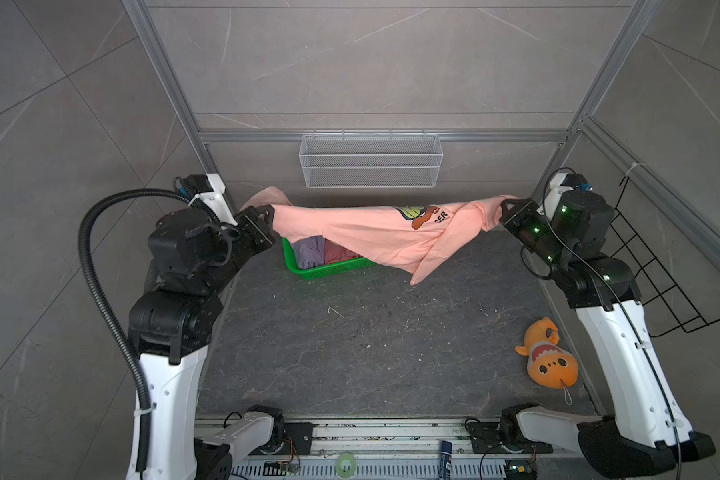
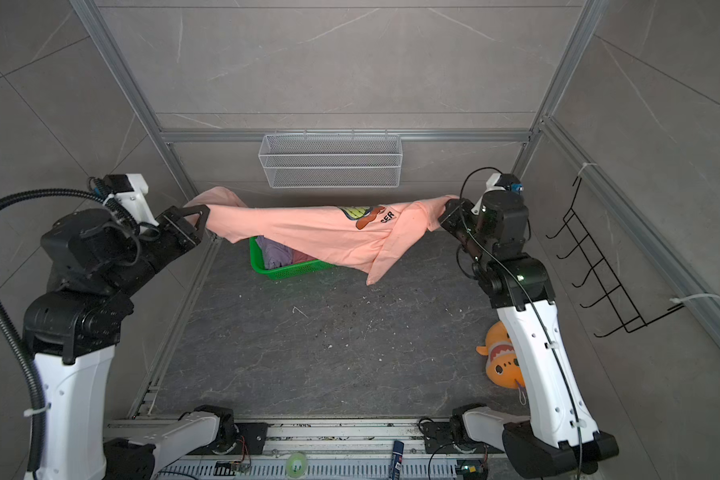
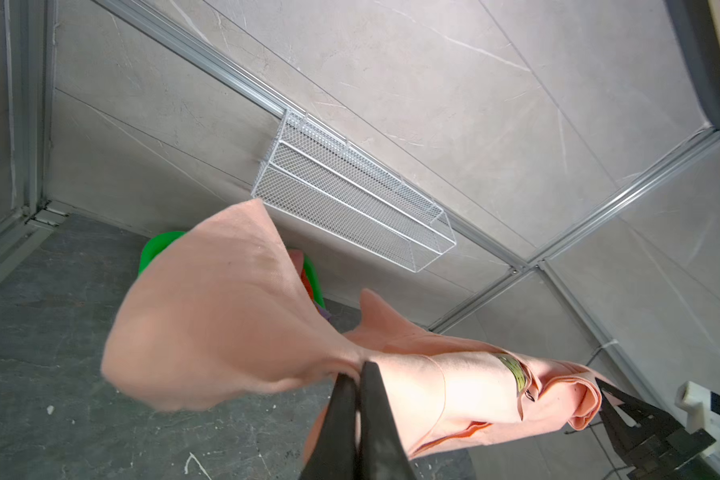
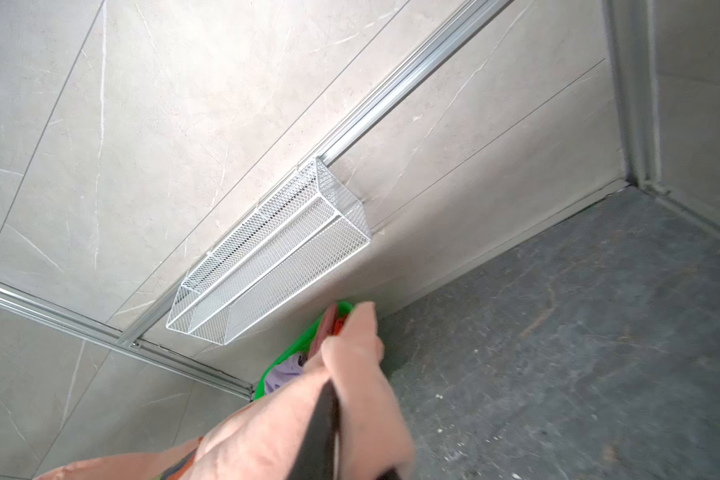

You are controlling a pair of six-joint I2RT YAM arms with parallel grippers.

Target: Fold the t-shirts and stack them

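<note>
A peach t-shirt (image 1: 366,237) (image 2: 308,232) with a cartoon graphic hangs stretched in the air between my two grippers, over the back of the table. My left gripper (image 1: 267,214) (image 3: 356,370) is shut on its left end, and a loose flap (image 3: 225,311) hangs past the tips. My right gripper (image 1: 506,205) (image 4: 333,390) pinches the right end, with cloth (image 4: 362,399) draped over the fingers. A sleeve droops toward the table. Under the shirt, a lavender t-shirt (image 1: 308,251) and a dark red one (image 1: 337,251) lie crumpled in the green basket (image 1: 333,270).
An orange plush toy (image 1: 547,357) lies near the right arm's base. A white mesh basket (image 1: 371,160) hangs on the back wall, and a black wire rack (image 1: 657,270) on the right wall. The dark table (image 1: 371,340) stretches in front of the green basket.
</note>
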